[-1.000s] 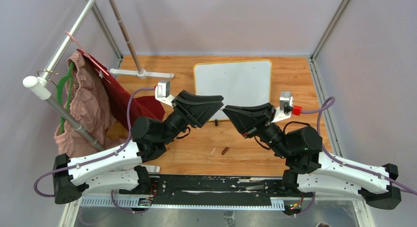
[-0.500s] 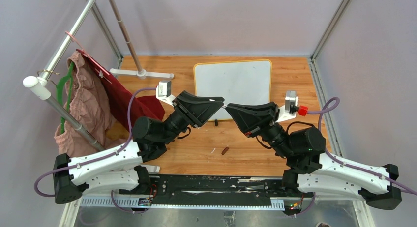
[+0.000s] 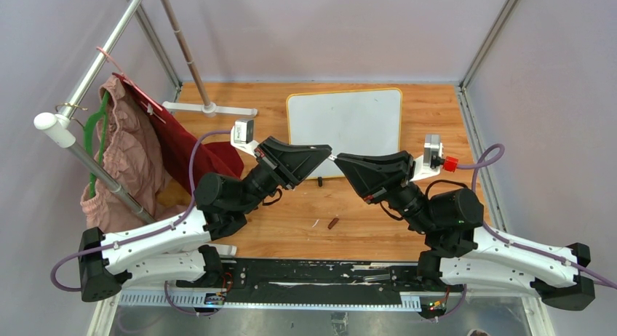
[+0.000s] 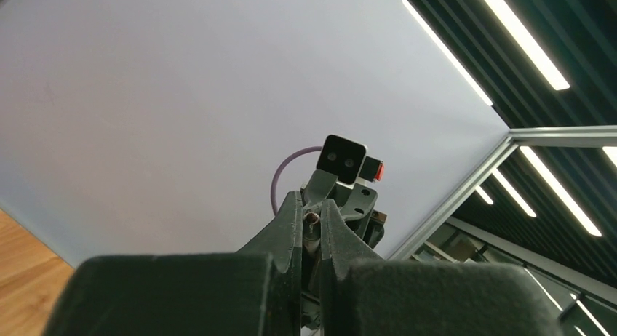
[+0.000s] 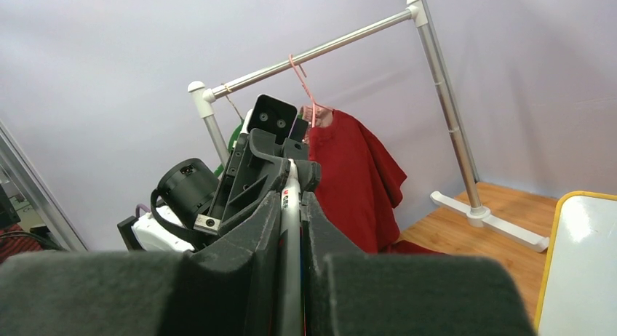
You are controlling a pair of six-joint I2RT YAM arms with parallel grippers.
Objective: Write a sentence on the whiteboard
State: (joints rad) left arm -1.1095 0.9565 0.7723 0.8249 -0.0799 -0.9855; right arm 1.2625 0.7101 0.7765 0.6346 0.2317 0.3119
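Your left end effector (image 3: 327, 151) and right end effector (image 3: 339, 158) meet tip to tip above the surface (image 3: 291, 227), both clamped shut on one white marker (image 5: 289, 234), each pinching its own end. The whiteboard (image 3: 349, 121) lies flat toward the far edge, just beyond them.
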